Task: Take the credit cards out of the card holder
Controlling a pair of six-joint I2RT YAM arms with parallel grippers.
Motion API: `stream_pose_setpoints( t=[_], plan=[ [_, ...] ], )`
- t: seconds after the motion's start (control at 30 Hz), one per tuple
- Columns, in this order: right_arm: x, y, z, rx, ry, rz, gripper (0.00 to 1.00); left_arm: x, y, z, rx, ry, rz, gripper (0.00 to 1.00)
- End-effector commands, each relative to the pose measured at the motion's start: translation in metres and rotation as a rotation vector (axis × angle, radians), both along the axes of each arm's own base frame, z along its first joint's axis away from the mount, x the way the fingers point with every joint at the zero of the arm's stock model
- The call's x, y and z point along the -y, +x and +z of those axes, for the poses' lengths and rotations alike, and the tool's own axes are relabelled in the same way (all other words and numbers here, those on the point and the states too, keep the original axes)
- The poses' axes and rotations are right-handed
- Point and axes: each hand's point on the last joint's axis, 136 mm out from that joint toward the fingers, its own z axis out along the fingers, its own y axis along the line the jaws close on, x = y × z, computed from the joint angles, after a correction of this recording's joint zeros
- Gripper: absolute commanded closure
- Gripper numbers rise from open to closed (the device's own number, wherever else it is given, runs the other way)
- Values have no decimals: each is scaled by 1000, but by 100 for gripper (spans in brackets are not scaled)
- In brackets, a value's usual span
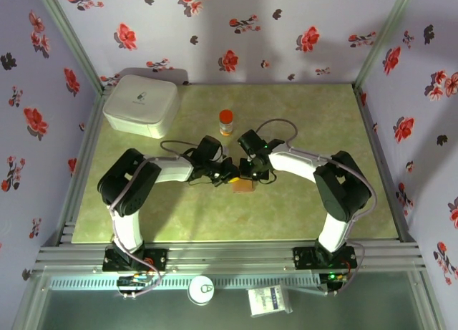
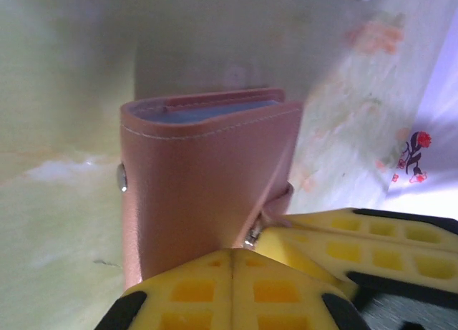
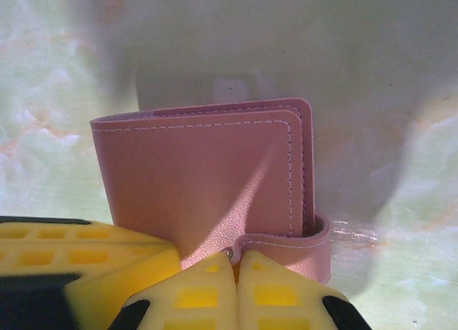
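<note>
Flower-papered walls enclose a pale green table (image 1: 143, 215). At its back left sits a lidded white box (image 1: 141, 104), contents hidden, and an orange-capped bottle (image 1: 226, 121) stands mid-table. Just in front of the bottle, both arms meet over the card holder (image 2: 207, 187), which is folded and standing on edge. The left gripper (image 2: 232, 287) is clenched on its lower edge, seemingly to steady it. The right gripper (image 3: 236, 283) pinches the clasp strap (image 3: 286, 244) by the snap, probably to pull it open. Only the grey-blue lining (image 2: 207, 114) shows at the top; the credit cards are presumably all inside, none visible
</note>
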Motion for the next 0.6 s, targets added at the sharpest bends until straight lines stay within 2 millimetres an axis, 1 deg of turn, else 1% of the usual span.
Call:
stream_pose_setpoints(
  t=[0.0,0.13,0.2,0.3,0.43,0.57],
  plan=[
    [15,-5,-5,-16,-55,-23,100,-5,-9,-19,-68,64,-22,100],
    [35,-6,-5,-13,-174,-5,100,-23,-15,-41,-113,148,-22,100],
    [44,-7,-5,-10,-224,3,100,-29,-17,-46,-120,175,-17,100],
    [49,-6,-2,-1,-255,9,100,-37,-19,-52,-131,196,-11,100],
    [50,-3,4,16,-260,10,100,-42,-17,-49,-127,199,-8,100],
    [50,1,11,41,-257,4,100,-33,-10,-34,-99,156,-11,100]
  ],
)
